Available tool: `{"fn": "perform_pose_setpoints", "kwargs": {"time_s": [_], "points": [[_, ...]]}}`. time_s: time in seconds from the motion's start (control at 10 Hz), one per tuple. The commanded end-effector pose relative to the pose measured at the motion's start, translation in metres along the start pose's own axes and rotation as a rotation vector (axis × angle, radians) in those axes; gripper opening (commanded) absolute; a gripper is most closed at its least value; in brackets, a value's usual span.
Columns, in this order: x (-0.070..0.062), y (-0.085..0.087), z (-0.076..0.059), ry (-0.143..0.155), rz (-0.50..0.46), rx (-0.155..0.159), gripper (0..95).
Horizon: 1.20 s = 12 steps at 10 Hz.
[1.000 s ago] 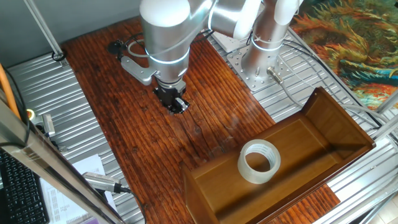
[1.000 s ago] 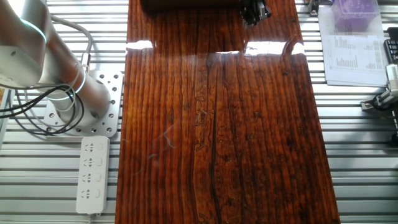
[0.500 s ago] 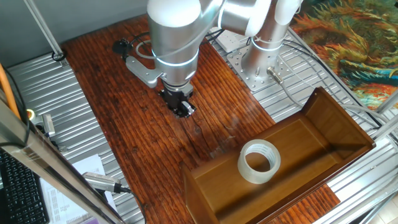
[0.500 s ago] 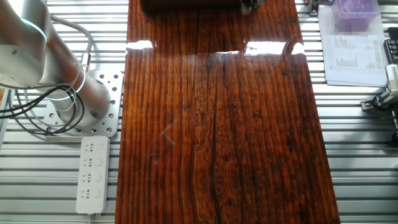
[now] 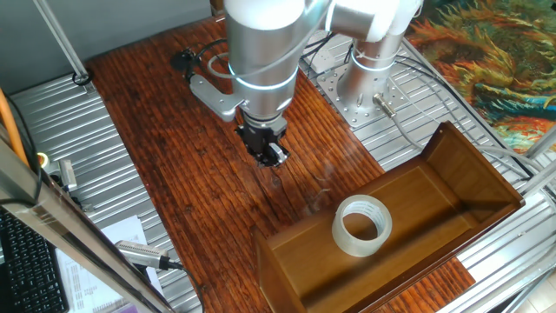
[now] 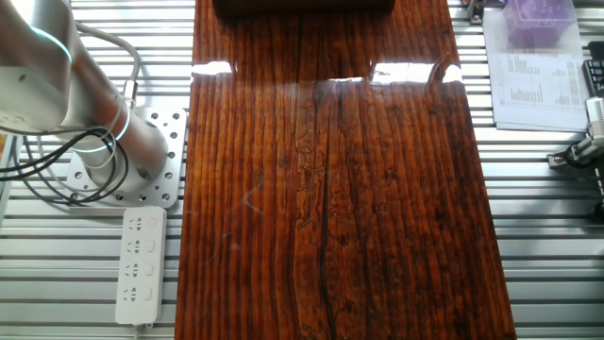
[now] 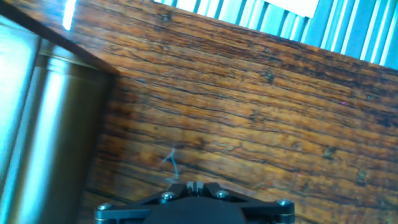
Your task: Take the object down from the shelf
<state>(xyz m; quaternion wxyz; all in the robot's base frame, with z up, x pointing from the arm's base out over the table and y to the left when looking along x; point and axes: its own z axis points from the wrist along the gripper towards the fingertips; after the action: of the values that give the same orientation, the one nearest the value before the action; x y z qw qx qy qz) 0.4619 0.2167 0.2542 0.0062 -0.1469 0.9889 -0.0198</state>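
The roll of whitish tape [image 5: 361,226] lies flat inside the brown wooden shelf [image 5: 473,161] at the lower right of one fixed view. My gripper [image 5: 271,156] hangs over the dark red-brown tabletop, up and to the left of the shelf and well apart from the roll. Its fingers are together with nothing between them. In the hand view the fingertips [image 7: 193,185] meet at the bottom edge, above bare wood grain, and a smooth brown wall of the shelf [image 7: 43,124] fills the left side. The other fixed view shows only the shelf's edge [image 6: 302,6] at the top.
The arm's base [image 5: 365,83] stands on the slatted metal table behind the tabletop. A power strip [image 6: 140,264] and cables lie beside the base. Papers [image 6: 533,76] and tools lie at the tabletop's other side. A colourful cloth [image 5: 486,52] is at the far right.
The arm has moved across the tabletop toward the shelf, with the fingers still together. The gripper has slid out of the top of the other fixed view.
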Motion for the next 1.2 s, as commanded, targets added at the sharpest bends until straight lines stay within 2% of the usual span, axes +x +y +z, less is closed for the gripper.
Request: {"fn": "perform_pose_setpoints", "kwargs": {"time_s": [0.1,0.3,0.4,0.6,0.7,0.9,1.0,1.1,1.2], "points": [[-0.001,0.000,0.000,-0.037,0.003,0.015,0.0],[-0.001,0.000,0.000,-0.038,-0.030,0.049,0.0],[-0.001,0.000,0.000,-0.042,-0.043,0.041,0.0],[-0.001,0.000,0.000,-0.038,-0.052,0.005,0.0],[-0.001,0.000,0.000,-0.033,-0.045,-0.040,0.0],[-0.001,0.013,-0.014,-0.006,-0.024,-0.044,0.0],[-0.001,0.016,-0.018,-0.004,-0.023,-0.045,0.0],[0.001,0.021,-0.026,-0.006,-0.022,-0.050,19.0],[0.002,0.028,-0.035,-0.012,-0.016,-0.062,19.0]]}}
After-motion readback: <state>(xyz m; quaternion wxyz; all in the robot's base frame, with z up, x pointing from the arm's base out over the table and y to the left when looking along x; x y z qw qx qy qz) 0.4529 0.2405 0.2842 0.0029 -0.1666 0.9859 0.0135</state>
